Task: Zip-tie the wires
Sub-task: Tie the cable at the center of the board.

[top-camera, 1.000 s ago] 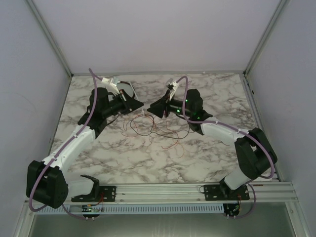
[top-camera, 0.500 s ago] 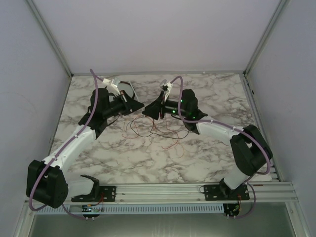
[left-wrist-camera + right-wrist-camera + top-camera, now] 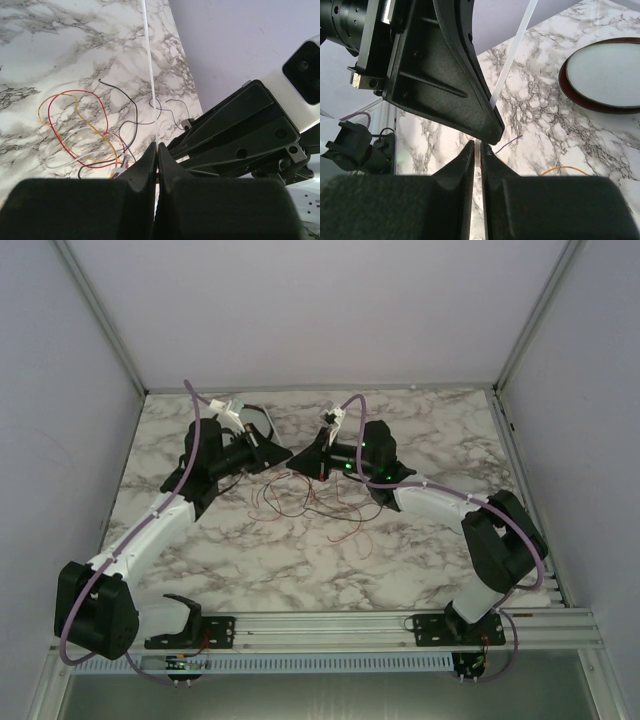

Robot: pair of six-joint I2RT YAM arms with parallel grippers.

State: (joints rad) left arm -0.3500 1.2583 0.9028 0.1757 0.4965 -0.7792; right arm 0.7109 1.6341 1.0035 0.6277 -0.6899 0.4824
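White tie (image 3: 150, 75) sits clenched in my left gripper (image 3: 156, 146); right gripper (image 3: 477, 145) nearly closed, on what I cannot tell. Wires (image 3: 310, 502) lie loose on the table (image 3: 420, 570) below. Grippers this close could collide, knocking the tie free.

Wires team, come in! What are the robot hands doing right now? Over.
Left gripper shut on zip tie. Right gripper closed to a slit, hold unclear. Wires loose on table, untied. Dish clear of them.
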